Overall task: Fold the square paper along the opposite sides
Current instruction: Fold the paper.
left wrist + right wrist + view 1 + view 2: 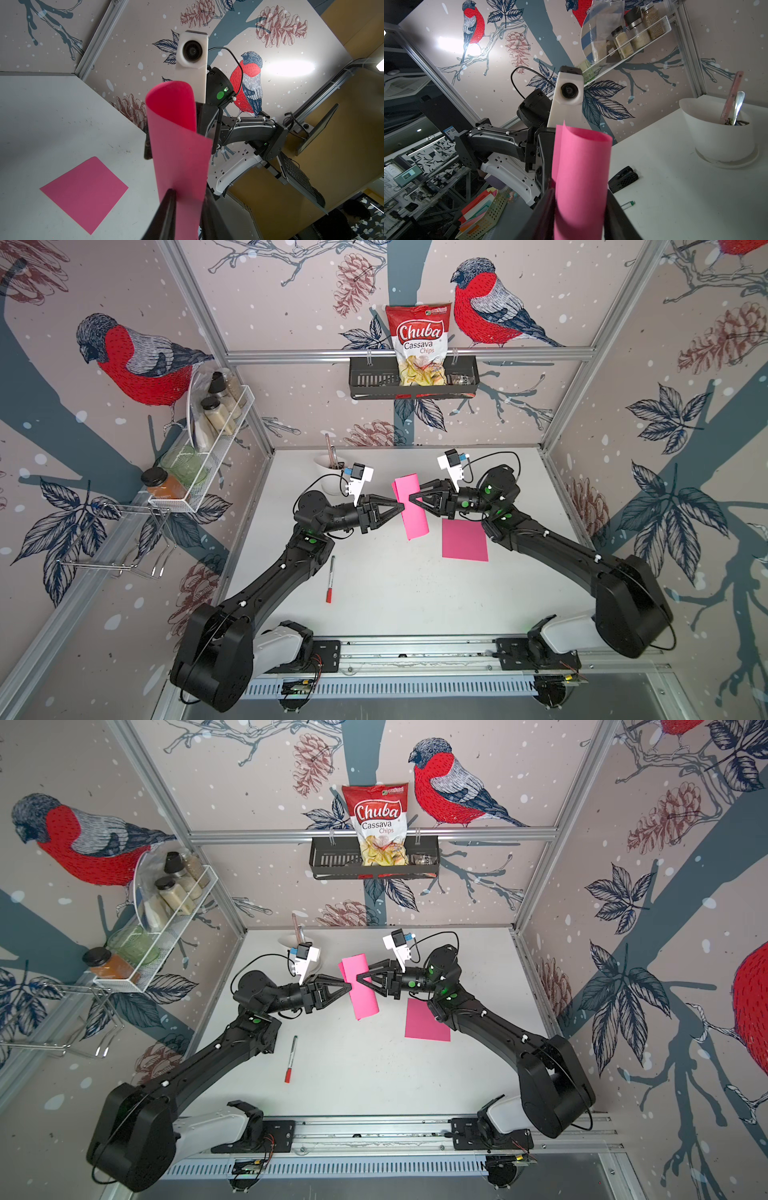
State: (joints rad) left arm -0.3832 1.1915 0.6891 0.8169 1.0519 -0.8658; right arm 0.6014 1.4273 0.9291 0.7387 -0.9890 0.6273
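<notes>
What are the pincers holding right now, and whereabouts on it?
The curled paper, held aloft between them: the left pincer grips one long side and the right pincer grips the opposite side.

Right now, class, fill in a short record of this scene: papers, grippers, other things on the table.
Curled paper: pink, held above the table between both grippers
Left gripper: paper edge between its fingers
Right gripper: shut on the curl
Flat paper: pink, lying on the table
Also there: red marker, white bowl
</notes>
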